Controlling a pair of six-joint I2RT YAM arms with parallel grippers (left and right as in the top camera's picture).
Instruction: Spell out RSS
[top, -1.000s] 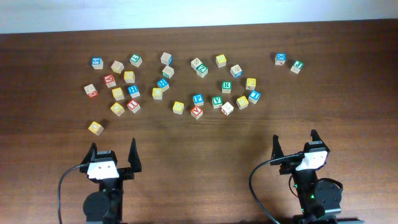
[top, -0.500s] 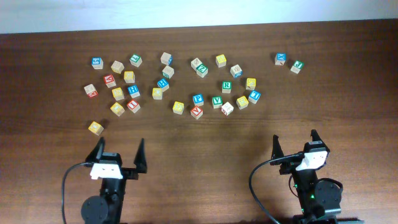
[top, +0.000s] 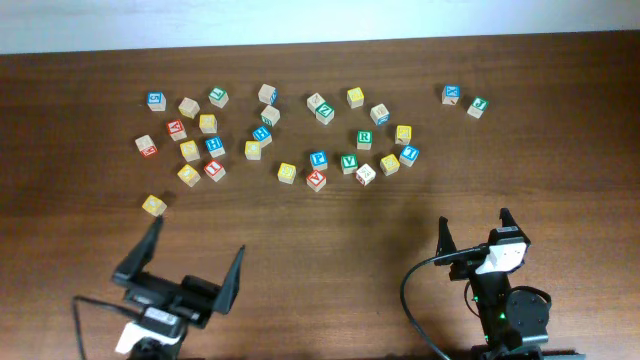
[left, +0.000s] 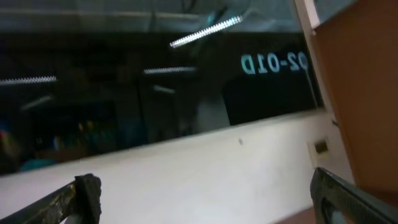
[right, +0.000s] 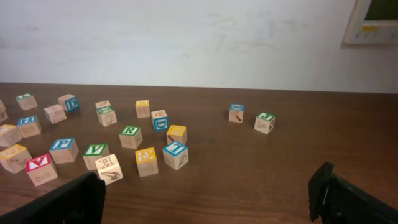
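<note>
The green cube with a white R (top: 364, 139) lies in the right half of the scatter of cubes; it also shows in the right wrist view (right: 130, 136). Several yellow-faced cubes lie among the others, such as one (top: 287, 172) in the middle and one (top: 403, 133) right of the R; their letters are too small to read. My left gripper (top: 197, 238) is open, empty and raised near the front left; its camera (left: 205, 196) sees only a wall and window. My right gripper (top: 473, 221) is open and empty at the front right, well short of the cubes (right: 205, 186).
A green V cube (top: 348, 162) lies in front of the R cube. A lone yellow cube (top: 154, 205) lies just beyond my left gripper. Two cubes, blue (top: 452, 94) and green (top: 478, 105), lie apart at the far right. Bare brown table (top: 330, 250) spans the front.
My left arm has lifted and tilted back toward the front edge, its open fingers now larger in the overhead view. The right arm and the cubes have not moved.
</note>
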